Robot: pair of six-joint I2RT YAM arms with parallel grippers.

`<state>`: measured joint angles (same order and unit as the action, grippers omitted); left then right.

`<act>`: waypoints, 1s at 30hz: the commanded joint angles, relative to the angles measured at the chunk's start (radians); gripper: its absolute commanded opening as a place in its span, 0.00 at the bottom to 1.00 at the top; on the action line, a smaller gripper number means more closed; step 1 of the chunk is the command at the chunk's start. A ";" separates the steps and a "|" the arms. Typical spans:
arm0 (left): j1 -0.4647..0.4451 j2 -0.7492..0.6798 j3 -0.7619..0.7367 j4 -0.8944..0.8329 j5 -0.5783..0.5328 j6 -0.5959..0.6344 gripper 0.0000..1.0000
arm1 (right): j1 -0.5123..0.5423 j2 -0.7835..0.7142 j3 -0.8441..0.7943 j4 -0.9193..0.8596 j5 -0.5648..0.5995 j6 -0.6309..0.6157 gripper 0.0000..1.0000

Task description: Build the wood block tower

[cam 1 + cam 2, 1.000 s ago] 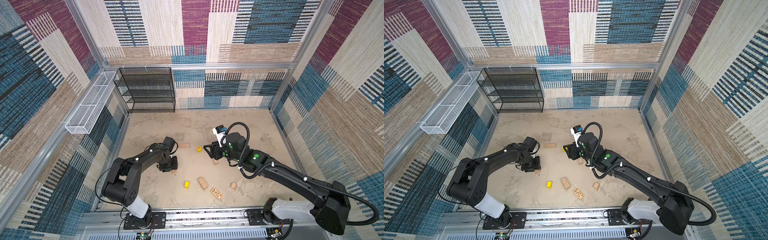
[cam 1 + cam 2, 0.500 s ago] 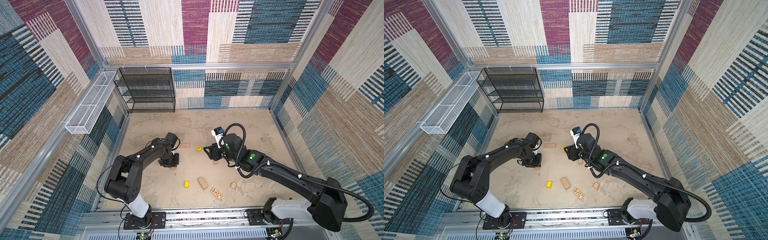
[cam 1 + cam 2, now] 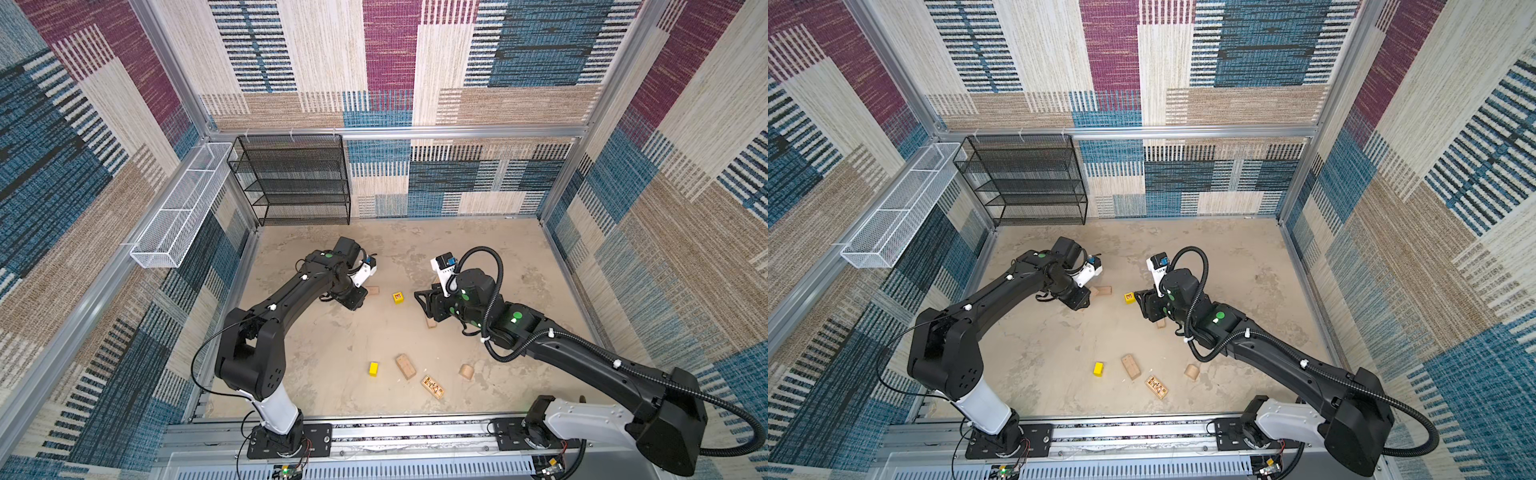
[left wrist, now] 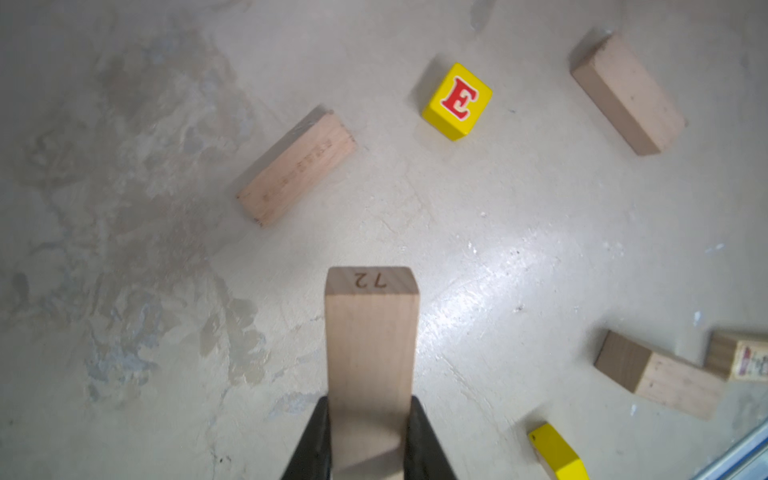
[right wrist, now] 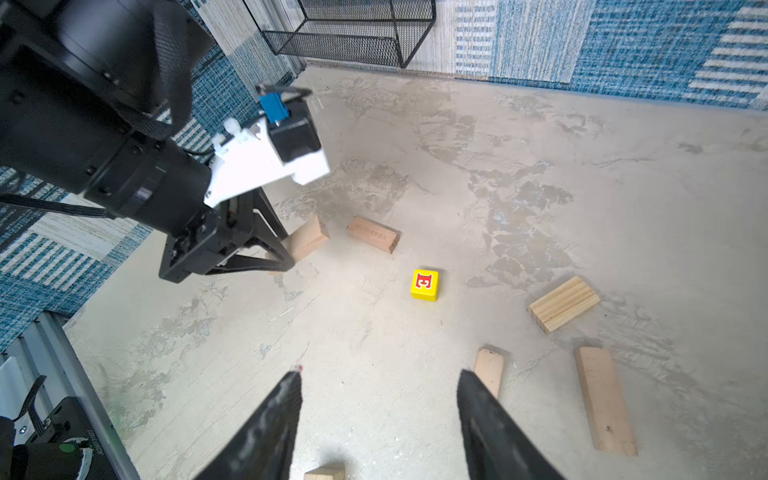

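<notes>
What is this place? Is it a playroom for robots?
Probably a robot test booth: the left arm and right arm are bolted to a metal rail, patterned walls close it in, and wood blocks lie scattered for stacking.

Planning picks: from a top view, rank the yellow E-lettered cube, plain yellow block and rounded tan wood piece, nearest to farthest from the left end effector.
1. Yellow E-lettered cube, right of the left end effector.
2. Plain yellow block, front centre.
3. Rounded tan wood piece, front right.
</notes>
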<state>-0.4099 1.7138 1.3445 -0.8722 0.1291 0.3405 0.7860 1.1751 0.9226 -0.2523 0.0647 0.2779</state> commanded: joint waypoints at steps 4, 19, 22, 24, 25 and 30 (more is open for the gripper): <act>-0.052 0.123 -0.012 -0.017 -0.044 0.335 0.12 | 0.001 -0.011 0.029 0.001 0.037 -0.025 0.62; -0.079 0.191 0.001 0.025 -0.034 0.375 0.34 | 0.002 -0.016 0.047 -0.036 0.057 -0.005 0.65; -0.079 0.172 0.000 0.023 -0.043 0.370 0.82 | 0.001 -0.004 0.068 -0.044 0.058 -0.013 0.68; -0.079 0.157 -0.005 0.022 -0.023 0.377 0.90 | 0.001 0.008 0.088 -0.051 0.062 -0.023 0.69; -0.079 0.150 -0.005 0.020 -0.023 0.377 0.90 | 0.001 0.014 0.099 -0.056 0.064 -0.027 0.69; -0.079 0.060 0.028 0.020 -0.050 0.333 0.85 | 0.001 0.040 0.156 -0.074 0.030 -0.118 0.69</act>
<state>-0.4885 1.8244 1.3483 -0.8547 0.0841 0.7006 0.7860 1.2057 1.0515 -0.3176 0.1154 0.2321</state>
